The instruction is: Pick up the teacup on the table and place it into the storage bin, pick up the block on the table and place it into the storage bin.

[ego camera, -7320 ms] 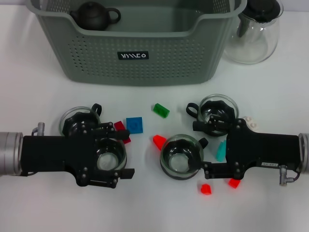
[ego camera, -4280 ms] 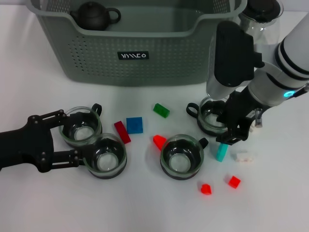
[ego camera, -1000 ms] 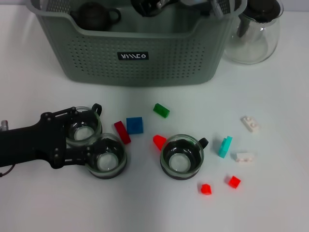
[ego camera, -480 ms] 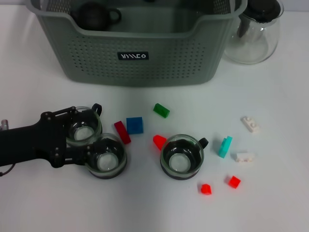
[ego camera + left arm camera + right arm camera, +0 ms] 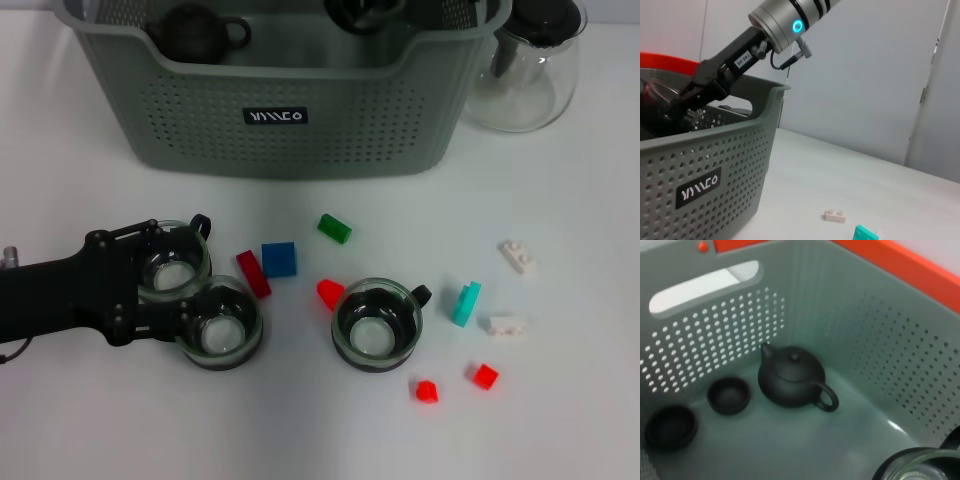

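Observation:
The storage bin (image 5: 290, 110) stands at the back of the table. My right gripper (image 5: 675, 102) reaches down inside it, shut on a glass teacup (image 5: 362, 12) whose rim shows close by in the right wrist view (image 5: 920, 465). My left gripper (image 5: 160, 278) hovers over the table at the left, open, its fingers above two glass teacups (image 5: 173, 268). These two touch, and a third (image 5: 377, 325) sits in the middle. Blocks lie scattered: green (image 5: 334, 228), blue (image 5: 279, 258), dark red (image 5: 253, 273), red (image 5: 329, 292), teal (image 5: 464, 303).
A dark teapot (image 5: 792, 377) and two small dark cups (image 5: 729, 395) rest on the bin floor. A glass pitcher (image 5: 528, 65) stands right of the bin. White blocks (image 5: 518, 257) and small red blocks (image 5: 485, 376) lie at the front right.
The right gripper lifted the right-hand teacup off the table and carried it over the bin; it now comes back into view inside the bin. The left gripper has stayed above the cups.

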Available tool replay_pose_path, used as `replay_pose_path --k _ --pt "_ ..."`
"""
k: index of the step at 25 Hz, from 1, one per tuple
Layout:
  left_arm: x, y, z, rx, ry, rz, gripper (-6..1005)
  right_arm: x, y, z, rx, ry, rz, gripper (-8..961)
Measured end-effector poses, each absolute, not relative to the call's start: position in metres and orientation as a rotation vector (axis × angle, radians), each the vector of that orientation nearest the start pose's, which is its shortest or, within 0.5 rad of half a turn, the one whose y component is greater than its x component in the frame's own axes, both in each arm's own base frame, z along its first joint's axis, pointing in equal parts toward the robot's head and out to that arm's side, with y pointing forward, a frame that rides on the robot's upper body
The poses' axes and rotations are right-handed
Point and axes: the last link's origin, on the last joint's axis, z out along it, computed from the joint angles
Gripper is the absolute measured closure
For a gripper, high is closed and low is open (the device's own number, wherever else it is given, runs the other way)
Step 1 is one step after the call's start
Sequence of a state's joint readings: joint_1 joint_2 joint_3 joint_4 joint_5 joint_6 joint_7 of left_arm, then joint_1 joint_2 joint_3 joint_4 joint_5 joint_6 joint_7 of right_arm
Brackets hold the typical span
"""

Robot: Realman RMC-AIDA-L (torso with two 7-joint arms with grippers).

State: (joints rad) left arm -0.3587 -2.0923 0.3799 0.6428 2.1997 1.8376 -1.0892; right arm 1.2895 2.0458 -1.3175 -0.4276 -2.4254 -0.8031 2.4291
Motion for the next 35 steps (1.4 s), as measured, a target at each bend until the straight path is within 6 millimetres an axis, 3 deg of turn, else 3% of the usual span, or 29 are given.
replay_pose_path --k 18,21,23,24,27,29,32,35 --pt "-0.314 0.246 0.014 -2.705 -0.538 -0.808 159 0.074 0.488 -0.061 -2.475 0.611 -0.166 738" --pt "-0.314 0.246 0.014 -2.704 -0.538 -0.809 158 0.062 0.495 -0.042 -2.438 0.623 -0.016 733" --pt "-0.314 0.245 0.015 -2.697 -0.542 -0.811 158 0.055 0.497 -0.014 -2.397 0.653 0.185 730" --pt "-0.315 0.245 0.015 -2.694 -0.544 -0.813 158 0.052 0.496 -0.002 -2.379 0.653 0.269 679" --pt "-0.315 0.244 0.016 -2.69 -0.546 -0.815 158 0.051 0.473 0.05 -2.349 0.594 0.62 526" --pt "-0.316 0.245 0.016 -2.689 -0.546 -0.813 158 0.051 0.45 0.071 -2.388 0.529 0.8 450" --pt "-0.316 0.245 0.016 -2.688 -0.545 -0.81 159 0.051 0.404 0.08 -2.563 0.389 0.956 401" --pt "-0.317 0.246 0.017 -2.686 -0.546 -0.8 159 0.057 0.363 0.079 -2.766 0.239 0.925 402"
